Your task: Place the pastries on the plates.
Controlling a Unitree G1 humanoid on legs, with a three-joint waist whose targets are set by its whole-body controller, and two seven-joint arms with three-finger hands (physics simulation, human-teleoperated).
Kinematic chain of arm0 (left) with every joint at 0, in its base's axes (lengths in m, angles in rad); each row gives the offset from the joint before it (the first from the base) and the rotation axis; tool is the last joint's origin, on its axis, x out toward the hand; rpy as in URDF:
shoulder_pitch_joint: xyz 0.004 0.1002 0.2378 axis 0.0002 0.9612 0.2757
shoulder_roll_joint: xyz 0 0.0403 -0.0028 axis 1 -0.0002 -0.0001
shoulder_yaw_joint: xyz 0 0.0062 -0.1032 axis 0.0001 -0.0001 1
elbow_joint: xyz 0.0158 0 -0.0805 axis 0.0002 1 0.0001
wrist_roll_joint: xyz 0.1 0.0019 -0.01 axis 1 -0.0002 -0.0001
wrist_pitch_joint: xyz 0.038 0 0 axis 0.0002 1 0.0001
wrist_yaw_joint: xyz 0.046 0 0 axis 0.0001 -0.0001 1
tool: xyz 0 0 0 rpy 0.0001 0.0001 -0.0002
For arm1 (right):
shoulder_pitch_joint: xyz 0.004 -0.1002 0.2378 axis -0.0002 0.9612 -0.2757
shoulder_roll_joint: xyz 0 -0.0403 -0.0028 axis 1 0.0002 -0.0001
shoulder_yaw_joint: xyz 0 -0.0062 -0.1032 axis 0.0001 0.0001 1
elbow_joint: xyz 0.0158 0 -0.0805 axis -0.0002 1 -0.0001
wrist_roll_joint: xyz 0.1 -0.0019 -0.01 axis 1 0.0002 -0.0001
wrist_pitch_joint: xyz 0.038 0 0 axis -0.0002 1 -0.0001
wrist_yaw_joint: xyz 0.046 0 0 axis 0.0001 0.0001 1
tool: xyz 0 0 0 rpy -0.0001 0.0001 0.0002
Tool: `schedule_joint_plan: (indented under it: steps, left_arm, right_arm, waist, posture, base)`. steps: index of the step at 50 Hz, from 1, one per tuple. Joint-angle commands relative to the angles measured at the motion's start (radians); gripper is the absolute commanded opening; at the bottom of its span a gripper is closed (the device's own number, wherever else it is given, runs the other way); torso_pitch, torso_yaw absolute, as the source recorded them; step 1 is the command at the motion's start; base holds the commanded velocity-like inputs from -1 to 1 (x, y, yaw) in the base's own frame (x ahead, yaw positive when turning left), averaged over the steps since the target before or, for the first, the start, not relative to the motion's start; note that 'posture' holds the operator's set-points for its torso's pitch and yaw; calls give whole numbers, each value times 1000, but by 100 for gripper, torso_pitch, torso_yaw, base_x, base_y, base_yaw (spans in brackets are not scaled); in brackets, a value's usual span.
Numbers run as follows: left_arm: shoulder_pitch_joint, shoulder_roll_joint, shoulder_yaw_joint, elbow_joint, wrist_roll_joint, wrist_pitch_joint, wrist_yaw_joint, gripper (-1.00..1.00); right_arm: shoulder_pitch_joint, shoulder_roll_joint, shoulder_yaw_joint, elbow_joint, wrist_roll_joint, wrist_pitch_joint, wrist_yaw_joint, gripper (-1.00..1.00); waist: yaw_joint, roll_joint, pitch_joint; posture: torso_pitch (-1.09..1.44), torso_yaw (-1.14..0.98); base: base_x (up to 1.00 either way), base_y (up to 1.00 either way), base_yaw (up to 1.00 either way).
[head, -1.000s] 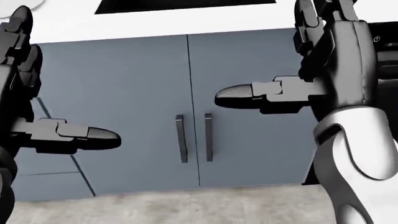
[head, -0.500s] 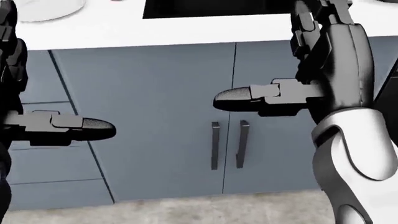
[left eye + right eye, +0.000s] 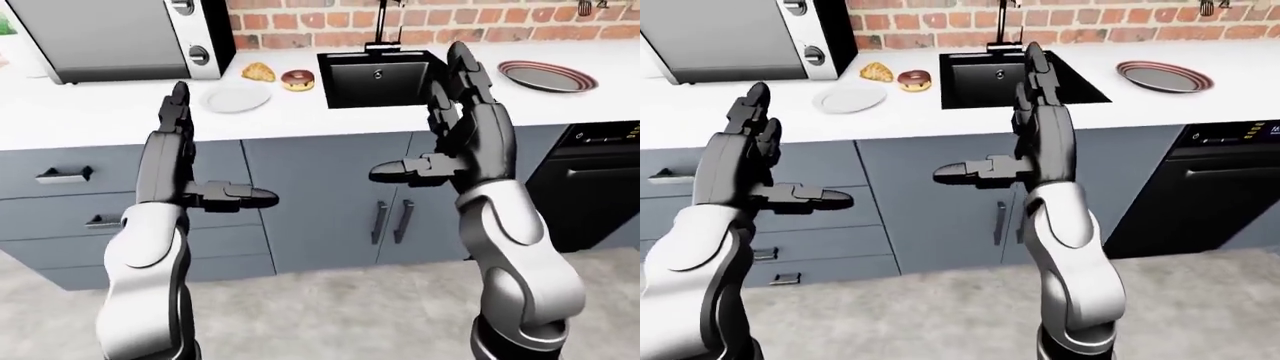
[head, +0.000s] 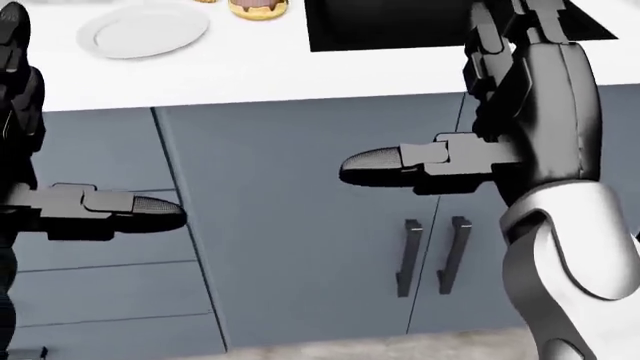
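A croissant [image 3: 258,71] and a brown-iced doughnut [image 3: 297,79] lie on the white counter [image 3: 90,112] near the microwave. A white plate [image 3: 235,97] sits just below them in the left-eye view, and shows at the head view's top left [image 4: 142,29]. A second, reddish-rimmed plate [image 3: 547,75] lies on the counter right of the sink. My left hand [image 3: 185,161] and right hand [image 3: 450,120] are both open and empty, raised before the cabinet doors, well short of the pastries.
A black sink [image 3: 380,75] with a tap is set in the counter between the plates. A microwave [image 3: 120,34] stands at the left. Grey cabinets [image 3: 320,202] with drawers lie below, a black oven [image 3: 590,180] at the right, a brick wall behind.
The head view has shifted: cabinet handles and sink slid to the right, and the white plate and doughnut have come into view at the top. Both hands keep their open pose.
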Motion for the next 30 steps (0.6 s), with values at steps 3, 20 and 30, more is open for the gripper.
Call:
schedule_joint_plan:
  steps: [3, 20, 30]
  left_arm:
    - [-27, 9, 17, -31, 25, -32, 4, 100]
    - [-12, 1, 15, -47, 46, -25, -9, 100]
    - [-22, 1, 12, -40, 55, -23, -15, 100]
  right_arm:
    - [-38, 1, 20, -32, 2, -36, 8, 100]
    - [-28, 9, 19, -46, 3, -36, 11, 100]
    - [-31, 2, 21, -55, 5, -29, 11, 100]
  waist:
    - [-4, 51, 2]
    - [42, -10, -17]
    - [9, 16, 4]
  posture:
    - [0, 0]
    - [0, 0]
    - [0, 0]
  base:
    - [33, 13, 0]
    - [39, 14, 0]
    - [40, 1, 0]
